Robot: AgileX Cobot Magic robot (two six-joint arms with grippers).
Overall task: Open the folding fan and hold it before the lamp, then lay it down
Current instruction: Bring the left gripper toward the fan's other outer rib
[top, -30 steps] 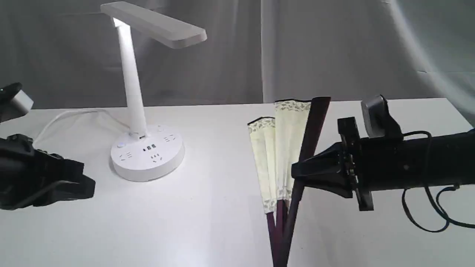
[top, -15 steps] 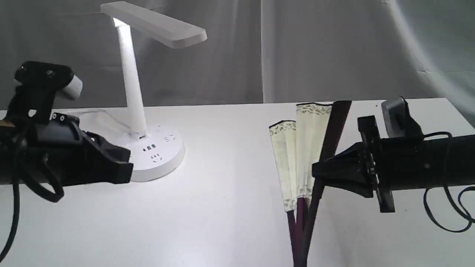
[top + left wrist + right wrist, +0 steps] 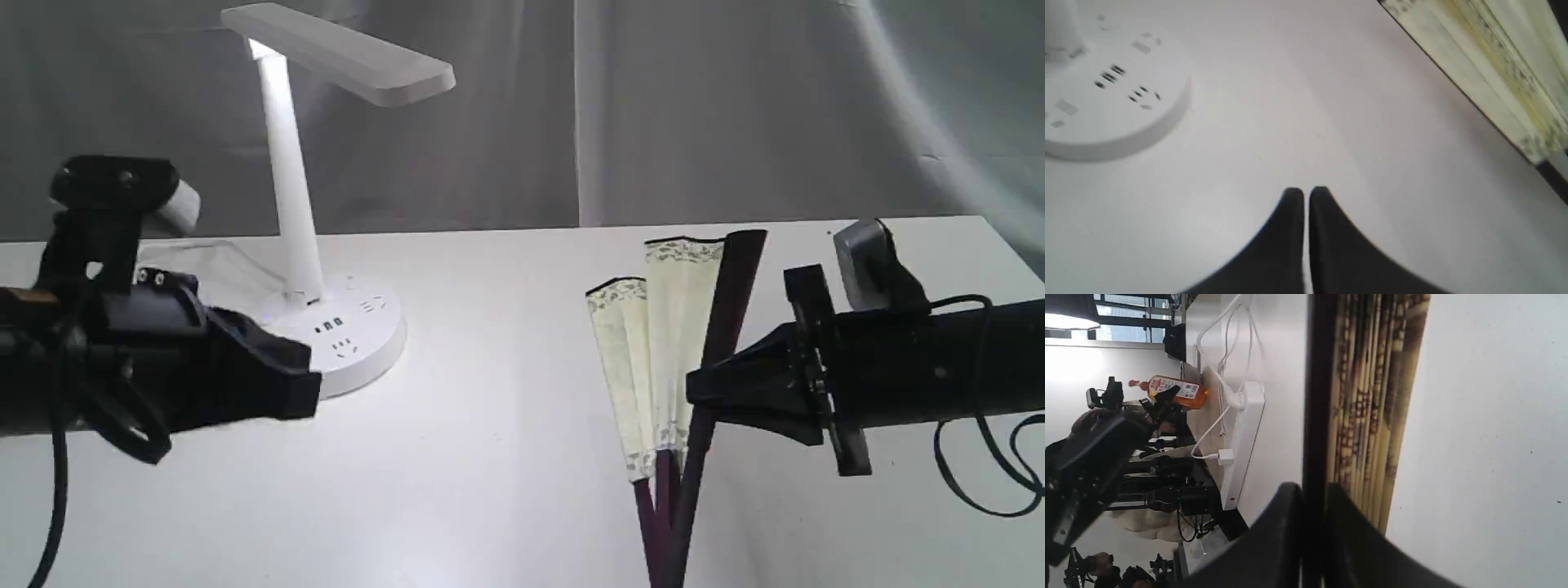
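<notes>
The folding fan (image 3: 673, 335) stands nearly upright and only partly spread, cream pleats to the left of its dark maroon guard. My right gripper (image 3: 700, 392) is shut on that guard; the right wrist view shows both fingers clamped on the dark strip (image 3: 1312, 416), with the pleats (image 3: 1372, 400) beside it. The white lamp (image 3: 290, 188) stands lit at the back left, on its round base (image 3: 351, 339). My left gripper (image 3: 304, 394) hovers in front of that base, shut and empty (image 3: 1306, 192). In the left wrist view, the fan's paper (image 3: 1486, 61) lies far from the fingertips.
The white table (image 3: 490, 465) spans the scene, backed by a grey curtain (image 3: 653, 106). The lamp's cord (image 3: 204, 245) runs behind my left arm. In the right wrist view a white power strip (image 3: 1245, 437) and an orange bottle (image 3: 1175, 392) lie beyond the table.
My left arm has swung in from the left edge toward the middle, in front of the lamp base. My right gripper has carried the fan to the right, then slightly down.
</notes>
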